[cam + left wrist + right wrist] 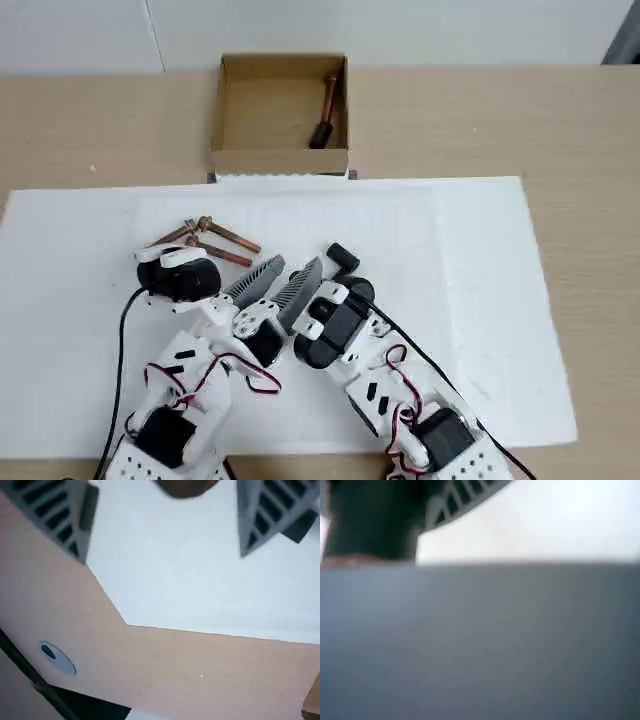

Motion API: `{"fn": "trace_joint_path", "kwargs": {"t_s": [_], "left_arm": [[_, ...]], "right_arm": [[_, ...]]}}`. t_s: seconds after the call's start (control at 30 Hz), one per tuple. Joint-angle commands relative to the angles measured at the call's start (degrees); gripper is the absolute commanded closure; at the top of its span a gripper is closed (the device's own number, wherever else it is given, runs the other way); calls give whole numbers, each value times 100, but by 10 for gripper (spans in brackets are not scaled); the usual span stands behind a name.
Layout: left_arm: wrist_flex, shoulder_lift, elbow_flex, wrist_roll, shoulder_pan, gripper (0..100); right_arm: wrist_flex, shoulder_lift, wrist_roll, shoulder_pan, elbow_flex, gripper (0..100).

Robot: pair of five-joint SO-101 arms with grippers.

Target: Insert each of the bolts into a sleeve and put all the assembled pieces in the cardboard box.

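Nearest, low over the white paper sheet: left gripper spread wide, gripping nothing — likely poised for a pick. Cannot tell the jaws of the right gripper alongside. Just beyond, a short black cylindrical sleeve; leftward, overlapping copper-coloured metal bolts — count unclear. Farthest, brown cardboard box, one assembled piece already inside.

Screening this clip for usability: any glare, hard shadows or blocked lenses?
High view: even light, soft shadows beside the bolts, no glare. Left wrist view: the white sheet is bright, readable. Right wrist view: a shaded grey surface near the lens hides much of the scene; the sheet beyond glares white.
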State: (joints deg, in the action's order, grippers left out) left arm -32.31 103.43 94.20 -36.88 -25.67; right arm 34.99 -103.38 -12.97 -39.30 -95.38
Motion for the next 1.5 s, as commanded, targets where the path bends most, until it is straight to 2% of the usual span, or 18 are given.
{"fn": "trace_joint_path", "kwargs": {"t_s": [0.0,0.1,0.23,0.4,0.5,0.63,0.73,0.87,1.17,1.3,1.47], "left_arm": [[-97,79,-338,26,176,816],[-308,79,-541,105,457,845],[-369,79,-602,835,1037,994],[-413,79,-567,1776,1943,995],[-809,79,-567,2444,2286,995],[-1574,79,-303,3121,2541,995],[-1662,79,-31,3226,2840,995],[-1662,79,207,3253,3059,994],[-1837,79,215,3226,3033,994],[-1855,79,215,3226,3033,994],[-1855,79,215,3218,3033,994]], "right_arm": [[-154,-57,-26,57,114,995],[-145,-57,-9,75,114,995],[-145,-57,149,365,132,995],[-110,-13,712,1165,105,995],[-84,-4,976,1578,176,995],[22,13,1257,1710,695,995],[400,391,1345,1745,1310,995],[435,1552,1363,1877,2171,995],[-453,5244,1345,1991,4519,995],[-919,7002,1336,2193,5855,995],[-1024,9051,1327,2246,7736,995]]}}
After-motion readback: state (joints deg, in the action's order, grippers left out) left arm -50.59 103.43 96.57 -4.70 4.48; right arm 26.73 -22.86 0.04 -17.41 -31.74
